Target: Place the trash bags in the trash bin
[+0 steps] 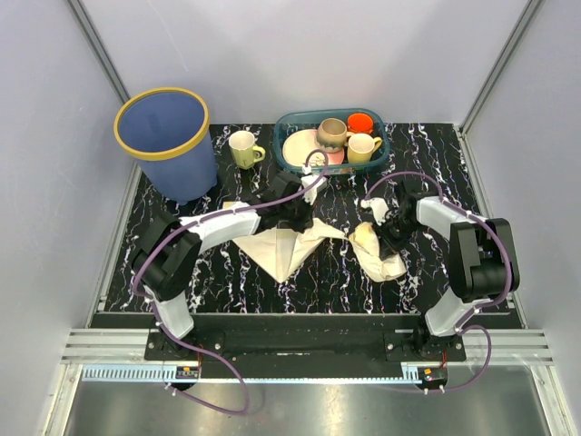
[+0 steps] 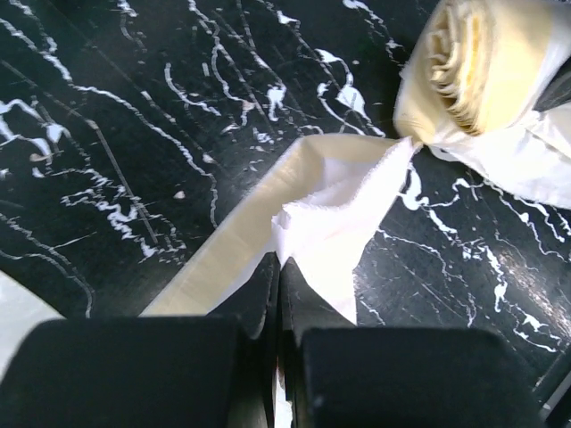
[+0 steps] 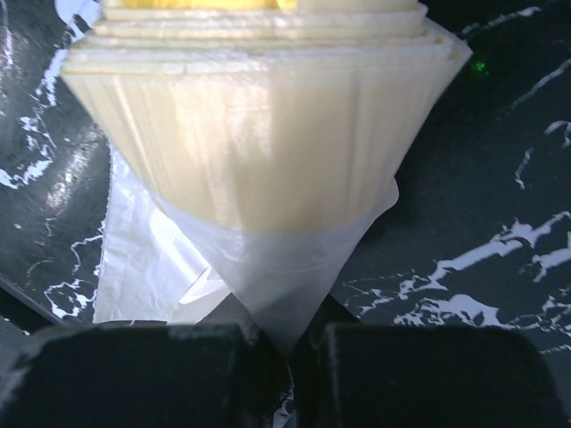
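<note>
Both bags are gripped but lie on the table (image 1: pixel 213 277), so the step in hand looks like the lift that comes before carrying them to the bin.

The left gripper (image 2: pixel 278 290) is pressed together on a fold of the sack (image 1: pixel 283 247). The sack lies flat at the centre of the overhead frame. In the left wrist view its film runs up to touch the bundle (image 2: pixel 473 62) at upper right. Whether the two are joined cannot be told.

The right gripper (image 3: pixel 287 346) pinches the thin film at the lower end of the bundle. In the overhead view the bundle sits right of centre, near the sack's right corner.

The bin (image 1: pixel 163 158) stands upright at upper left with its mouth open, well apart from both bags.

The next move probably calls for raising the sack high enough that its trailing film clears the yellow rim, then swinging it left. If the bags are linked, both arms would need to move together or the film may stretch or tear.

A mug (image 1: pixel 242 148) stands just right of the bin. The basket (image 1: pixel 281 156) sits near the left gripper, toward the top of the frame. The path therefore has to pass below or above the mug. Open table lies at centre left, and the cell walls close in along the left edge.
</note>
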Controlling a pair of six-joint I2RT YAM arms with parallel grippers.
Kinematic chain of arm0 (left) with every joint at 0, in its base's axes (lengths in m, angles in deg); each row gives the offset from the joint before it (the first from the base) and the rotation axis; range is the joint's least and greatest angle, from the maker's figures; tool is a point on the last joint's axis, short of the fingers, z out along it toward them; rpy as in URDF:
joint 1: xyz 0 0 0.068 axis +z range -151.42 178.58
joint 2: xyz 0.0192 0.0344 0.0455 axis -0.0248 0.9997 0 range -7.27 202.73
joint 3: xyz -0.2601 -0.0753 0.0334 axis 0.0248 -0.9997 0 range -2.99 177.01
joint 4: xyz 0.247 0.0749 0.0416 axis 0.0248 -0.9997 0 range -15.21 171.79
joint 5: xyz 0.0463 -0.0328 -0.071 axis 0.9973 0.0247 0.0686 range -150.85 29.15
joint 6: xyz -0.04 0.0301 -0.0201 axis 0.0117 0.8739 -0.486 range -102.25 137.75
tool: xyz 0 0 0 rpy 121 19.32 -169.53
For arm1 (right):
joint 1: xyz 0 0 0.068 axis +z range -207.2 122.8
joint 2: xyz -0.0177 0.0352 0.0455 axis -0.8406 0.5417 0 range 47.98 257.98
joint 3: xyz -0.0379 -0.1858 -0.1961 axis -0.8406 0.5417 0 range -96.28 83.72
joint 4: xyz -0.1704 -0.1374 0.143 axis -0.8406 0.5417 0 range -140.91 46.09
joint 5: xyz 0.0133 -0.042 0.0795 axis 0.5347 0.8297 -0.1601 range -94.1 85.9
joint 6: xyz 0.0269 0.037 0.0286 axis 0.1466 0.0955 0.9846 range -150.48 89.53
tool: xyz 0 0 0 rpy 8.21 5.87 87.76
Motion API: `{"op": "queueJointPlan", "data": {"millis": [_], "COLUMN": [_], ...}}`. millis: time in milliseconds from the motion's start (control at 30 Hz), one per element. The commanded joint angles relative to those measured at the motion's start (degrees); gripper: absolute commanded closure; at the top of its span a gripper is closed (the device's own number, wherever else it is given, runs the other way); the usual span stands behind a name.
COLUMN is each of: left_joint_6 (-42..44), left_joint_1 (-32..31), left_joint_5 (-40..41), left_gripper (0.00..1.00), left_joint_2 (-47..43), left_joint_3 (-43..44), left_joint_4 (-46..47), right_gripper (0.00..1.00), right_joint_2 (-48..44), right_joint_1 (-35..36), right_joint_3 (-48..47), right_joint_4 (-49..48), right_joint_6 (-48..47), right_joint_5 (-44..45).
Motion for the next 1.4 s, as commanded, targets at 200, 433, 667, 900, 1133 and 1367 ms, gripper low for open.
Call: {"op": "queueJointPlan", "data": {"millis": [200,433,667,900,1133,1367], "left_joint_6": [3.4,4.5,7.6,10.5,12.2,12.0], "left_joint_1": [4.6,4.9,4.9,1.9,0.9,0.9], "left_joint_5": [1.2,1.9,-0.9,-4.7,-5.9,-4.3], "left_gripper": [1.00,1.00,1.00,0.41,0.09,0.01], "left_joint_2": [-4.8,-4.7,-5.8,-11.1,-16.0,-22.0], "left_joint_3": [-4.0,-5.1,-5.5,-3.8,-0.1,0.2], "left_joint_4": [-2.8,-2.5,-2.5,-6.1,-10.8,-13.4], "right_gripper": [1.00,1.00,1.00,1.00,1.00,0.93], "right_joint_2": [2.9,2.3,3.1,5.2,13.5,30.6], "right_joint_1": [-5.1,-6.6,-9.0,-14.4,-19.3,-19.7], "right_joint_3": [2.4,2.6,-1.4,-12.4,-28.2,-56.6], "right_joint_4": [-0.7,0.2,2.3,7.6,11.7,17.6], "right_joint_6": [-8.8,-10.7,-8.7,-4.3,-4.5,-2.1], "right_joint_5": [19.7,19.8,17.7,14.2,15.4,15.5]}}
